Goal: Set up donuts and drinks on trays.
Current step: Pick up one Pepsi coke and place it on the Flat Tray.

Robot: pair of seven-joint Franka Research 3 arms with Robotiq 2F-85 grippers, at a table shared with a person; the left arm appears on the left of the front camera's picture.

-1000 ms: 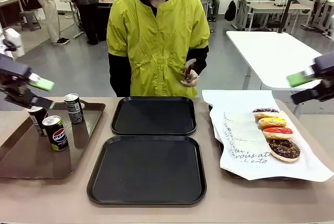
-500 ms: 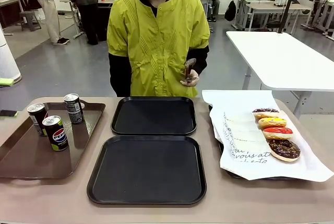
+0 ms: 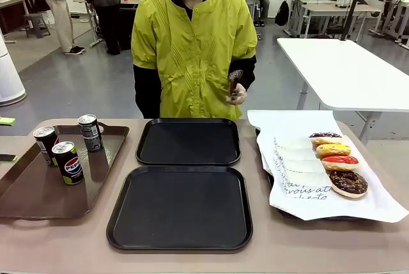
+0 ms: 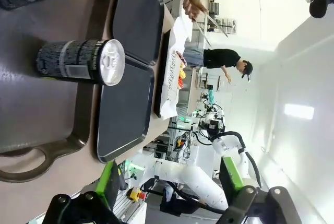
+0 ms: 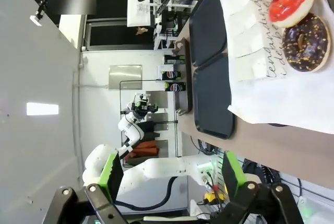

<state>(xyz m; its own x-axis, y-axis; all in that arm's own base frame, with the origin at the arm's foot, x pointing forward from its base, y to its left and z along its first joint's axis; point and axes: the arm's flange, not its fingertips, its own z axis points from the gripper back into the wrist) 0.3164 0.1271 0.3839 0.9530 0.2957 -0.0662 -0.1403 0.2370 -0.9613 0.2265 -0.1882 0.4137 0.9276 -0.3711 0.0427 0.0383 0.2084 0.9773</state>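
Four iced donuts (image 3: 337, 162) sit in a row along the right side of a white paper (image 3: 300, 152) with script print, at the table's right end. Three slim cans (image 3: 68, 162), the nearest reading PEPSI, stand on the brown handled tray (image 3: 32, 204) at the left end. Two black trays (image 3: 180, 207) lie between, one behind the other. The left gripper (image 4: 169, 182) and the right gripper (image 5: 171, 177) gape wide, gripping nothing. A person (image 3: 192, 44) at the far edge holds tongs (image 3: 234, 79).

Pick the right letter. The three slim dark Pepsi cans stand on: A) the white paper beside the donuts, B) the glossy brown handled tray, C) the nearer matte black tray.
B: the slim dark Pepsi cans stand upright on the glossy brown handled tray at the robot's left.
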